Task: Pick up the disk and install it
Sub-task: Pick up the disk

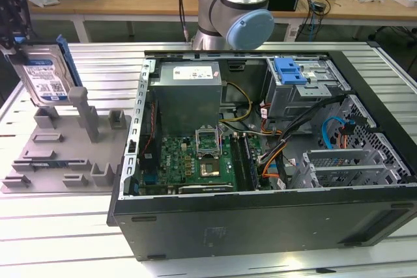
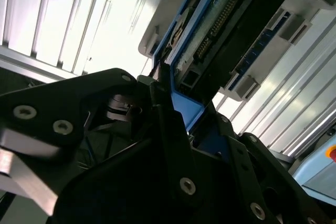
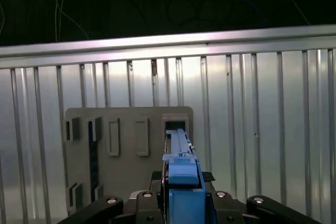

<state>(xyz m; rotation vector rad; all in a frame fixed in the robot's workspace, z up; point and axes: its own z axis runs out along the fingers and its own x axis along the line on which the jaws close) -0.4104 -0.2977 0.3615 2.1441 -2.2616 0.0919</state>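
Observation:
The disk [image 1: 45, 77], a silver drive with a white-and-blue label in a blue carrier, hangs upright at the exterior view's far left, above the grey holder plate [image 1: 65, 161]. My gripper [image 1: 15, 45] is opening at its upper end. In the first wrist view the disk's blue carrier edge [image 3: 181, 174] runs out from between the black fingers [image 3: 142, 199], with the holder plate [image 3: 128, 145] beyond it. The second wrist view has the disk's circuit-board side and connector [image 2: 223, 22] between the gripper's fingers.
An open computer case [image 1: 260, 229] takes up the middle and the exterior view's right. Inside are a grey box with a white sticker [image 1: 186, 92], a motherboard [image 1: 195, 161], cables, and a metal drive cage with a blue handle [image 1: 291, 73]. The arm's base [image 1: 238, 11] stands behind the case.

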